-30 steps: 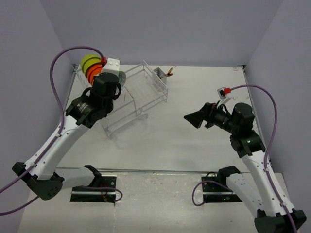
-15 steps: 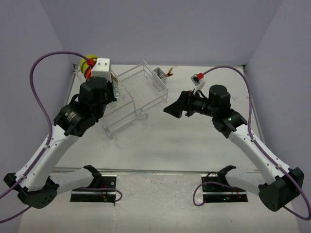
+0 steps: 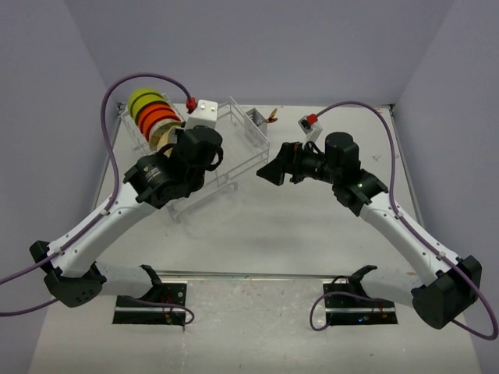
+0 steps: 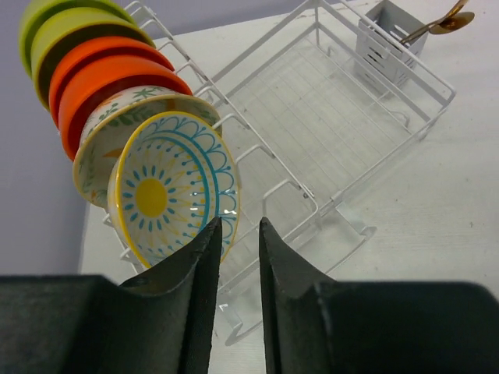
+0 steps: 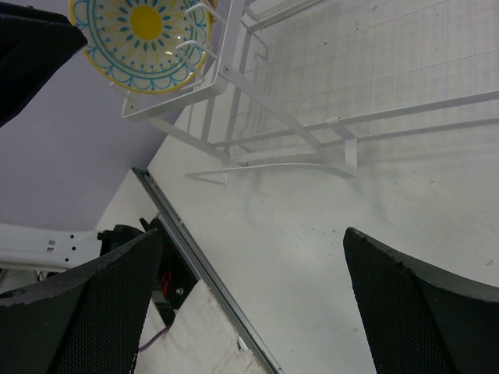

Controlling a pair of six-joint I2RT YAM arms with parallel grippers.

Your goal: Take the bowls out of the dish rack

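Observation:
The bowls stand on edge in a row at the left end of the white dish rack (image 4: 327, 117): lime-green (image 4: 74, 27), orange (image 4: 109, 74), a cream leaf-patterned one (image 4: 129, 113), and in front a yellow-and-blue sun-patterned one (image 4: 175, 183). My left gripper (image 4: 240, 226) hovers just before the front bowl's rim, its jaws a narrow gap apart with nothing between them. From above, the bowls (image 3: 152, 117) show beside the left wrist. My right gripper (image 3: 273, 170) hangs wide open near the rack's right end and holds nothing. In the right wrist view it (image 5: 249, 232) is over bare table below the rack (image 5: 312, 117).
A grey cutlery basket (image 4: 386, 39) with a copper spoon (image 4: 444, 19) hangs on the rack's far end (image 3: 253, 123). The rest of the rack holds no dishes. Purple-grey walls close the back and sides. The table's metal front edge (image 5: 195, 257) runs near the arm bases.
My left wrist has swung right, off the bowls, uncovering them, and its jaws have parted slightly. My right arm has moved left to the rack's right end, still wide open.

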